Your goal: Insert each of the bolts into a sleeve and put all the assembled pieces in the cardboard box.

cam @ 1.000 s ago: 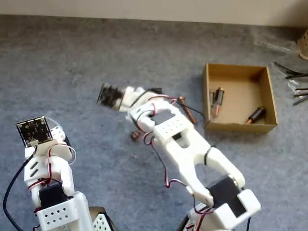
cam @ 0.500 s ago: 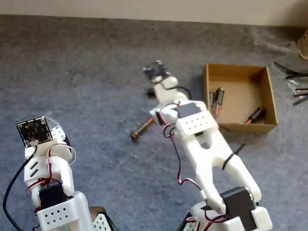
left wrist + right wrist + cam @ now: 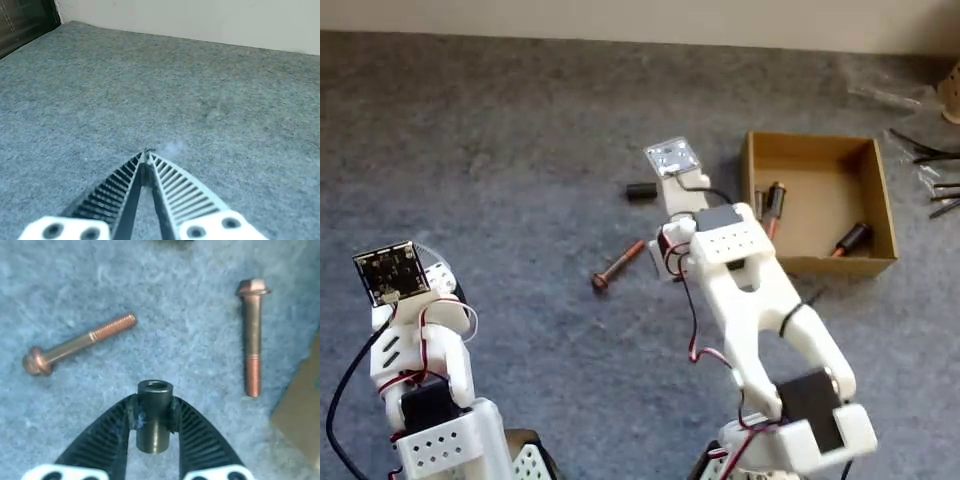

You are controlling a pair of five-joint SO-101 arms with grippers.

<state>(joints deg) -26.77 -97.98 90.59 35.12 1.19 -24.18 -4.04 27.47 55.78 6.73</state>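
My right gripper [image 3: 154, 402] is shut on a dark sleeve [image 3: 154, 432], held upright just above the grey carpet. Ahead of it lie two copper bolts, one [image 3: 80, 346] slanted and one [image 3: 252, 335] beside a corner of the cardboard box [image 3: 300, 410]. In the high view the right arm [image 3: 730, 250] hangs over the spot between a bolt [image 3: 618, 266] and the cardboard box [image 3: 817, 264], which holds two assembled pieces [image 3: 772, 208] [image 3: 853, 238]. Another black sleeve [image 3: 640, 190] lies on the carpet. My left gripper [image 3: 146, 157] is shut and empty, high over bare carpet near the left arm [image 3: 420, 340].
Black strips and a clear plastic bag [image 3: 925, 150] lie at the right edge beyond the box. A pale wall [image 3: 620, 18] bounds the far side of the carpet. Open carpet spreads to the left and far left.
The right arm has swung from the left-middle of the carpet toward the box and now covers the bolt beside it. The left arm has not moved.
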